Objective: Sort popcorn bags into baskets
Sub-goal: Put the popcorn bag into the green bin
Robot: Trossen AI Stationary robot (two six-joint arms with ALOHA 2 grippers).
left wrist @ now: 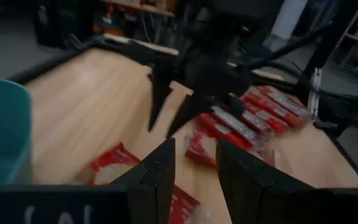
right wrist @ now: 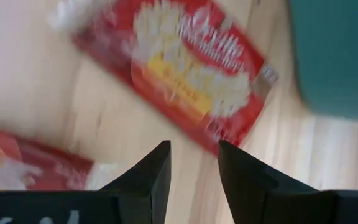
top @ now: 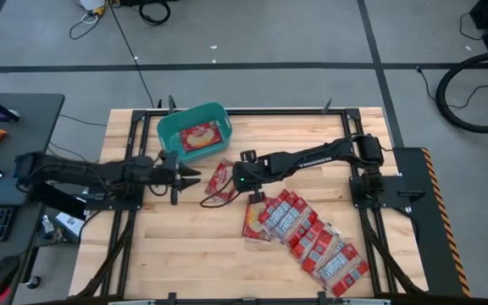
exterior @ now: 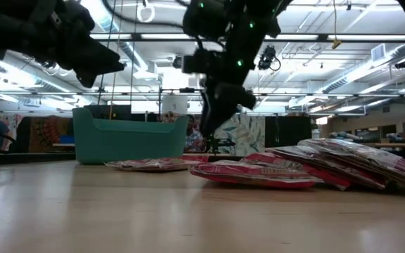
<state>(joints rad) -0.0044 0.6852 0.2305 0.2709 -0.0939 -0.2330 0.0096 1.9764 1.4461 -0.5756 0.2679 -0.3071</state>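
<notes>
Both arms are dark, slim and jointed, on black frames. The right arm [top: 312, 158] bears pale lettering and a green light near its wrist. Each gripper's fingers [right wrist: 148, 180] are black, flat and tapered.

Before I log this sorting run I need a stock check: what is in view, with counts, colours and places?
tub: one, teal, far side of the table, left of centre.
bag in tub: one, red, lying flat inside.
loose bags: two, red, flat on the wood in front of the tub, towards the near right.
bag row: about ten, red, overlapping in a line towards the near right corner.
table: one, light wood, dark frame.
left gripper: one, dark, beside the tub, jaws open, empty.
right gripper: one, dark, over the loose bags, jaws open, empty.
</notes>
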